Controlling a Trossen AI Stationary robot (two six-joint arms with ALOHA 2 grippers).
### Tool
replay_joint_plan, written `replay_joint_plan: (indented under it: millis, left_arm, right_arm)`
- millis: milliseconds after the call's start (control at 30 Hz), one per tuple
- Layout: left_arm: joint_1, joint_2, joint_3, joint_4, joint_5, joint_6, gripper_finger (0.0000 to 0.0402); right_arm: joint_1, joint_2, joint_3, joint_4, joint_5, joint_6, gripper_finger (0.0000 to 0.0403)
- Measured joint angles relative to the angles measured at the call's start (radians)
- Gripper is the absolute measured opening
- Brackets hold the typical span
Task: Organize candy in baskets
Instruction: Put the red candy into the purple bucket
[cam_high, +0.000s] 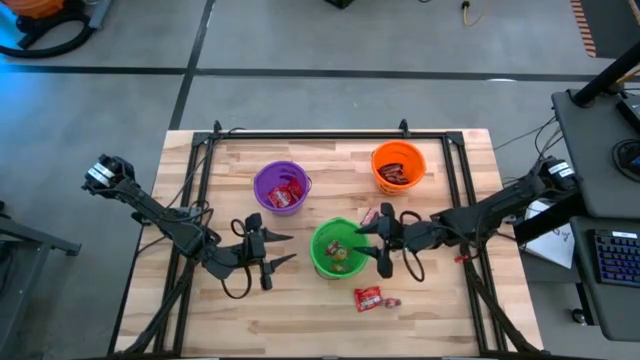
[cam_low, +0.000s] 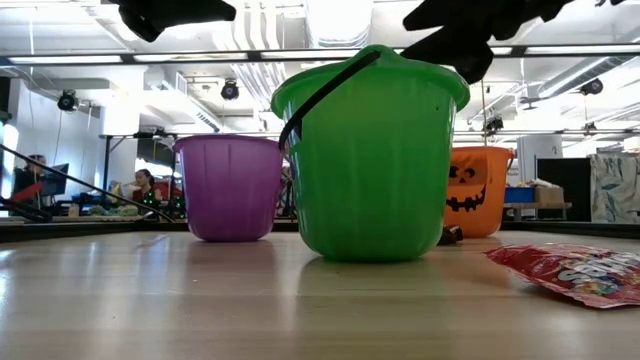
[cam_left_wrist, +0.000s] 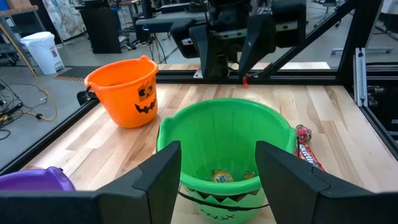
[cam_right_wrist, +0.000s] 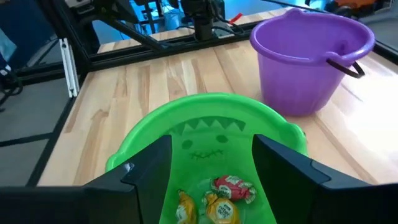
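Three baskets stand upright on the wooden table: purple (cam_high: 280, 187), orange (cam_high: 398, 167), and green (cam_high: 338, 248) nearest the front. The green basket holds yellow sweets (cam_right_wrist: 217, 208) and a reddish wrapped one (cam_right_wrist: 233, 186). The purple and orange baskets also hold candy. My left gripper (cam_high: 283, 250) hovers open just left of the green basket, pointing at it. My right gripper (cam_high: 368, 248) hovers open over that basket's right rim (cam_right_wrist: 205, 106), with nothing between its fingers. A red packet (cam_high: 368, 297) lies flat in front of the green basket. Another sweet (cam_high: 370, 215) lies behind its right side.
A small sweet (cam_high: 392, 302) lies beside the red packet near the front edge. A black metal frame (cam_high: 320, 133) runs along the table's far edge and down both sides. Bare wood lies at the front left and far right. Both arms reach in from the sides.
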Motion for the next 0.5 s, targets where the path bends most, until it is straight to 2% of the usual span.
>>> replay_joint_plan:
  millis: [200, 367, 500]
  left_arm:
    - [0.0, 0.0, 0.0, 0.0, 0.0, 0.0, 0.019]
    - [0.001, 0.0, 0.0, 0.002, 0.0, 0.0, 0.019]
    - [0.001, 0.0, 0.0, 0.005, 0.0, -0.023, 0.019]
  right_arm:
    - [-0.005, -0.045, 0.0, -0.046, 0.005, 0.03, 0.0217]
    - [-0.056, -0.105, 0.024, -0.074, 0.008, 0.007, 0.0217]
    - [-0.053, -0.143, 0.083, -0.252, -0.064, 0.058, 0.0217]
